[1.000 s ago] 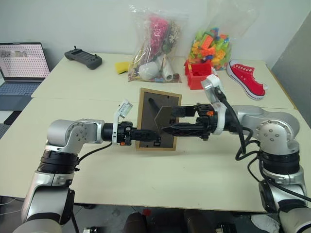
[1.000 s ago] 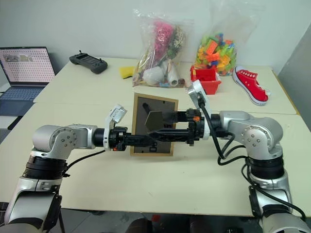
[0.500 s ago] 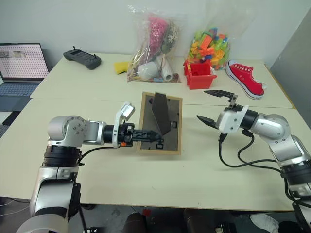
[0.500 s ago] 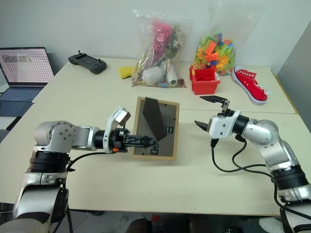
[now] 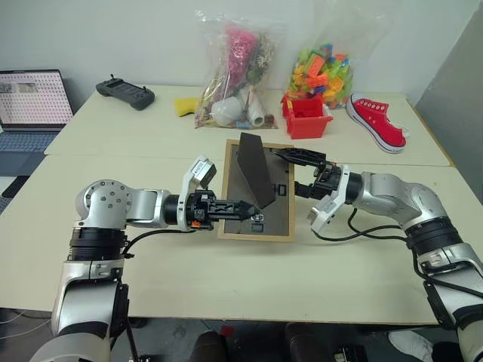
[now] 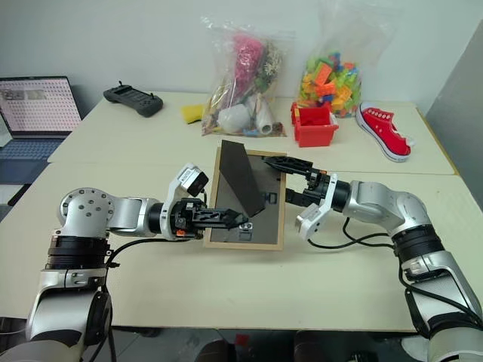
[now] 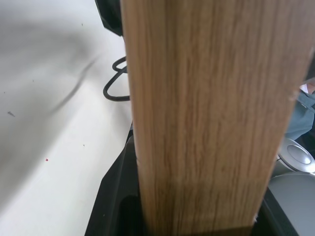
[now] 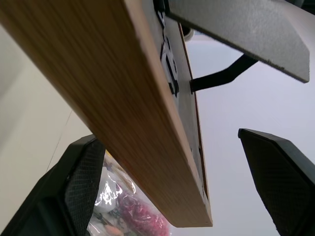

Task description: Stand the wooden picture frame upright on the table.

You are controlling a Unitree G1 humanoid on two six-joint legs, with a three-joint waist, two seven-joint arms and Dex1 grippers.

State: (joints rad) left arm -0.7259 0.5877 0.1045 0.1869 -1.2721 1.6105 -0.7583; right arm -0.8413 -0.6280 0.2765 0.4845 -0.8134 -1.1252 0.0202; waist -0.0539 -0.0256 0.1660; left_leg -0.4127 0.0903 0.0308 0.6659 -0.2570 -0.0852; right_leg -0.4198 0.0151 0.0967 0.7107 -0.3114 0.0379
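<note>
The left gripper (image 5: 245, 208) comes in from the left, pointing across to the right, and its fingers are closed on the left side of the picture frame (image 5: 273, 222). In the left wrist view the light wood edge of the frame sits right between those two black fingers. The frame is over the middle of the table (image 5: 226, 279), a little way in from the near edge. It is tipped up with its dark back panel facing the camera, and its long side runs away from the robot, toward the bags at the back. A dark stand flap (image 5: 255, 179) sticks up and out from the back panel. The bottom edge of the frame is held up off the table. On the right, the right gripper (image 5: 296, 173) has its fingers spread wide and holds nothing. One finger reaches over the top right corner of the frame and the other is beside its right edge, so the frame's right side lies in between them, as the right wrist view also shows. Both arms are close, but only the left one has the frame. The next move looks like tipping the frame onto its bottom edge and its flap, with the right gripper there to steady it.
</note>
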